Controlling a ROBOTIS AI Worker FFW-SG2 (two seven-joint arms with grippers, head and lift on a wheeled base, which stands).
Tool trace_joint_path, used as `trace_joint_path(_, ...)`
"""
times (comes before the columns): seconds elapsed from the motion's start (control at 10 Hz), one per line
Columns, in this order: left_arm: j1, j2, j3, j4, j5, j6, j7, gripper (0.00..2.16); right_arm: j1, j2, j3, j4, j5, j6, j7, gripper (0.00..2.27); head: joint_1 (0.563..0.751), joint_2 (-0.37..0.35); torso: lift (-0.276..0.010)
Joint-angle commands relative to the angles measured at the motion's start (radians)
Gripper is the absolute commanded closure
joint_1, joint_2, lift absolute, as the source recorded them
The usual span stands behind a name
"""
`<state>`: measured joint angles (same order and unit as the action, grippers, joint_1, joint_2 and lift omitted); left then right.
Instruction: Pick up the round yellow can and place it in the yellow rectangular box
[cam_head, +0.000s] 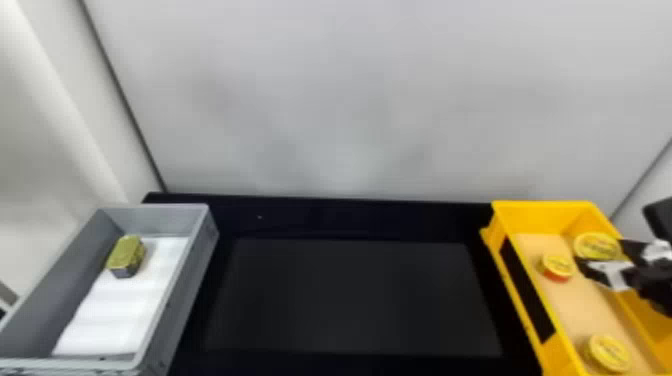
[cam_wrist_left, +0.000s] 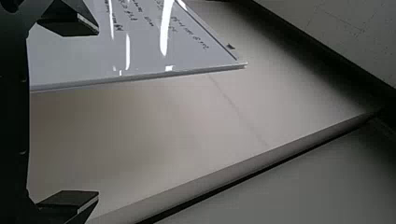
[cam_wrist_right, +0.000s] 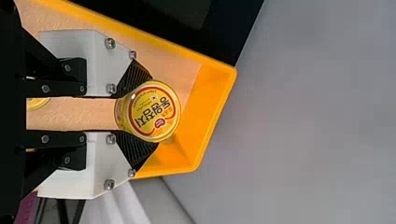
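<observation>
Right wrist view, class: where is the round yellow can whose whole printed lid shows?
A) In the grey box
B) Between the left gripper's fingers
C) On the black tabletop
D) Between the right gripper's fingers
D: the right gripper has a finger against each side of the round yellow can.

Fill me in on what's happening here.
The right gripper is holding a round yellow can between its fingers, at the yellow box; whether the can touches the bottom, I can't tell. Two more round cans sit in that box. Off to the left, a gray box holds a gold-green can. The left gripper is open, holding nothing.
</observation>
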<state>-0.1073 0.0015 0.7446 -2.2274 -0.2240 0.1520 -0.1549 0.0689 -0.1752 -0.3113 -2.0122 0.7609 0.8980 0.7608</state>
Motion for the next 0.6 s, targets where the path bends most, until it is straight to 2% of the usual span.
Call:
trace_joint_path(0.0,0.003,-0.004,0.000,-0.001,0.000,0.000,0.000,0.05,-0.012,-0.003,-0.066,0.070,0.005,-0.019,-0.006,0.91,0.686,0.014,-0.055)
trace_joint_path(0.5,0.004,-0.004,0.000,-0.006,0.000,0.000,0.000,0.05,-0.054,-0.003,-0.088,0.276,0.002,-0.039,-0.036,0.91,0.686,0.014,-0.055)
